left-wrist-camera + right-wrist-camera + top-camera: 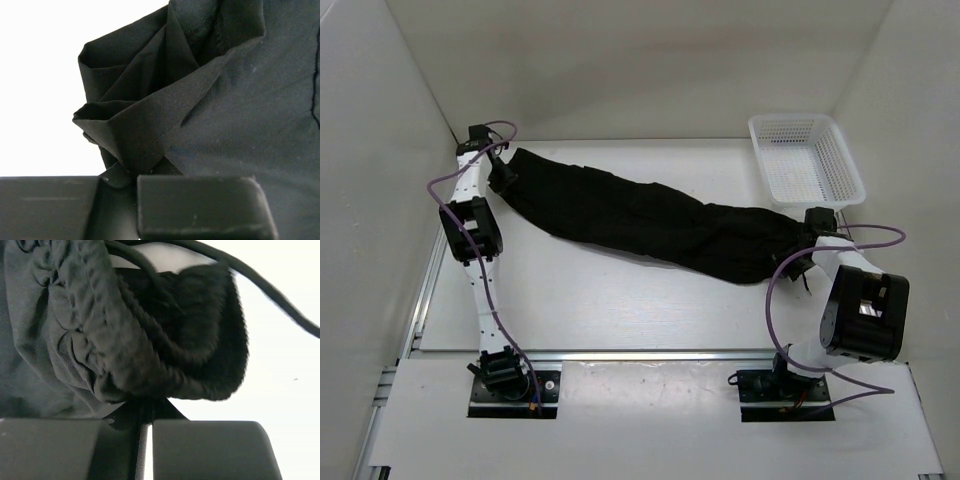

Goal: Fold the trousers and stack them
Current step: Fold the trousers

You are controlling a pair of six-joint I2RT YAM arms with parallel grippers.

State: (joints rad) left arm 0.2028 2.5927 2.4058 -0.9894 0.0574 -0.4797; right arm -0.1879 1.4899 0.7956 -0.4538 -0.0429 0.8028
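Observation:
The black trousers (650,222) lie stretched in a long band across the table, from far left to near right. My left gripper (503,180) is shut on the hem end at the far left; the left wrist view shows the folded leg cuffs (150,125) pinched between the jaws. My right gripper (798,262) is shut on the gathered elastic waistband (165,355) at the right end. A black drawstring (270,295) runs across the right wrist view above the waistband.
A white plastic basket (807,160) stands at the far right corner, just behind the right gripper. White walls enclose the table on three sides. Purple cables loop beside both arms.

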